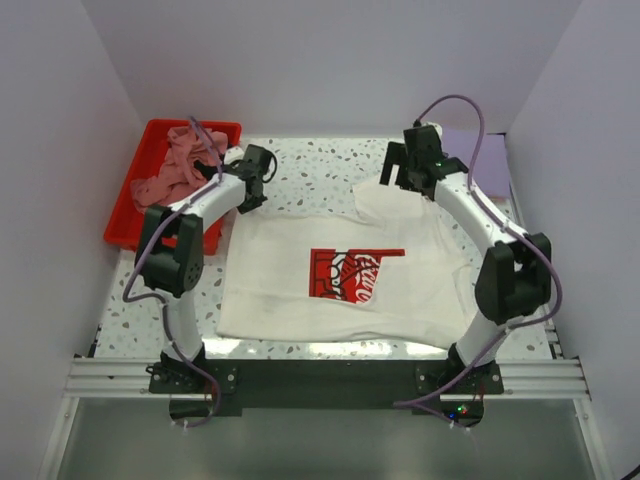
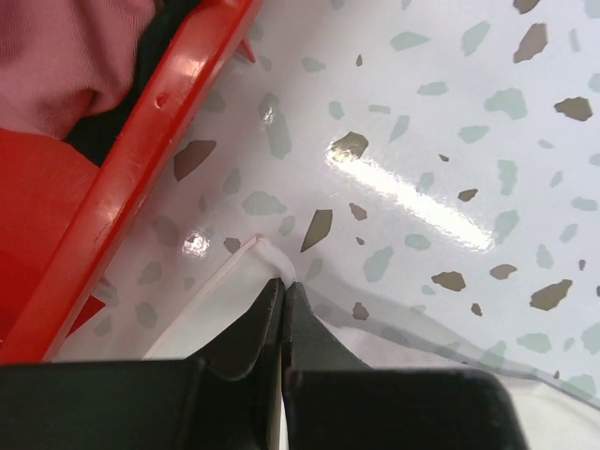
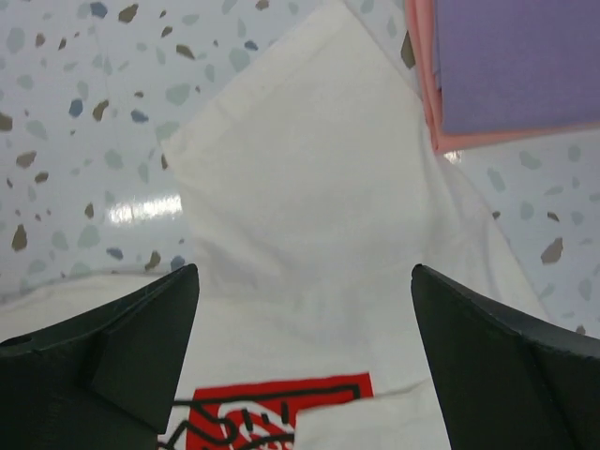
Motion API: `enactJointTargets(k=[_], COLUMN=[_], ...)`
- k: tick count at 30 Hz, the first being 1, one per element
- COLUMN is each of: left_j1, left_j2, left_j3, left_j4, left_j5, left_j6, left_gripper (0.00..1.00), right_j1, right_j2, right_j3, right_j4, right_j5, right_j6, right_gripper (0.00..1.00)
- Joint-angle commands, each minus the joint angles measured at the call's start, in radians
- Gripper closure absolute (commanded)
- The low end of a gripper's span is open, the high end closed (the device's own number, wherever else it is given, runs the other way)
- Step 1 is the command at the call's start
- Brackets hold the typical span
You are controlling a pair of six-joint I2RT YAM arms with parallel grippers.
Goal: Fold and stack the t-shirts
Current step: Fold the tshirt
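At the tip of the left gripper [image 2: 283, 286], clenched on an edge of the white t-shirt [image 2: 220, 305], the first fold looks in hand; the right gripper [image 3: 305, 274] gapes above the sleeve, lavender tee [image 3: 525, 56] beyond, so next: pinch there.

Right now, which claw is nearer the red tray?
Left. The left claw pinches the white t-shirt beside the red tray; the right claw hangs open over the shirt's sleeve.
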Motion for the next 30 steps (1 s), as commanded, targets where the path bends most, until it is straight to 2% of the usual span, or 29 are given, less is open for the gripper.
enactJointTargets(k=[1, 4, 5, 6, 8, 11, 14, 18, 22, 30], left_j1=[0.007, 0.006, 0.007, 0.007, 0.007, 0.004, 0.006, 0.004, 0.003, -0.005], left_j2=[-0.054, -0.068, -0.073, -0.082, -0.094, -0.125, -0.146, -0.157, -0.174, -0.192], left_j3=[-0.015, -0.033, -0.043, -0.050, -0.073, -0.125, -0.159, -0.168, -0.202, -0.219], left_j4=[0.058, 0.063, 0.067, 0.070, 0.076, 0.108, 0.144, 0.139, 0.181, 0.193], left_j5=[0.021, 0.036, 0.041, 0.046, 0.046, 0.052, 0.062, 0.058, 0.079, 0.069], left_j6=[0.037, 0.037, 0.040, 0.040, 0.034, 0.021, 0.021, 0.014, 0.010, 0.003], left_gripper=[1.00, 1.00, 1.00, 1.00, 1.00, 1.00, 1.00, 1.00, 1.00, 1.00], right_j1=[-0.069, -0.085, -0.089, -0.094, -0.100, -0.106, -0.108, -0.111, -0.111, -0.111], right_j2=[0.161, 0.337, 0.382, 0.485, 0.580, 0.704, 0.769, 0.810, 0.861, 0.920], right_j3=[0.137, 0.298, 0.406, 0.469, 0.641, 0.767, 0.810, 0.803, 0.864, 0.866], right_j4=[0.023, 0.026, 0.014, -0.044, -0.092, -0.097, -0.065, 0.059, 0.081, 0.081], right_j5=[-0.003, 0.002, 0.013, 0.023, 0.028, 0.025, 0.007, 0.001, 0.025, 0.056], right_j6=[-0.014, -0.080, -0.098, -0.123, -0.143, -0.178, -0.186, -0.187, -0.166, -0.137], right_gripper=[0.01, 0.01, 0.01, 0.01, 0.01, 0.01, 0.01, 0.01, 0.02, 0.05])
